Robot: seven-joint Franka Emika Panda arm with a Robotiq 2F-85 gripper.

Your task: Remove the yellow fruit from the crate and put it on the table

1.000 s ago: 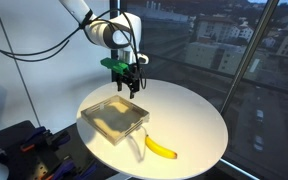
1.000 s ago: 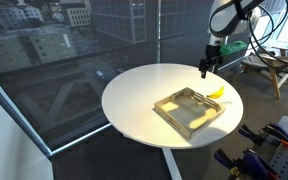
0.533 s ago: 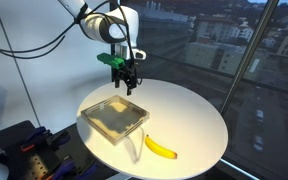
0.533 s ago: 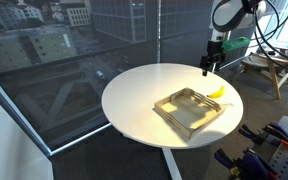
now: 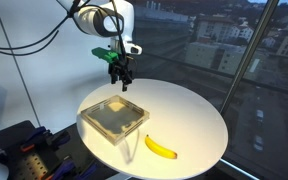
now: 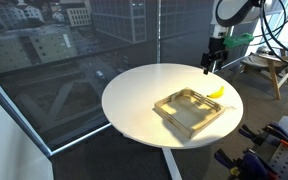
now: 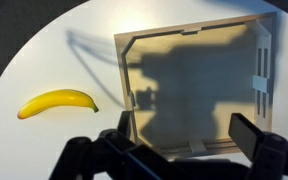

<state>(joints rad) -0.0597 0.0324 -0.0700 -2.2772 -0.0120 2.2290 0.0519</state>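
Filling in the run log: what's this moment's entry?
end effector: open, empty, raised over table | crate: no fruit visible inside | banana: on table beside crate

Banana [image 7: 56, 102]; city bldgs [image 5: 227, 32] outside

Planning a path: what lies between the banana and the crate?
Nothing: only bare white table separates the banana from the crate, seen clearest in the wrist view.
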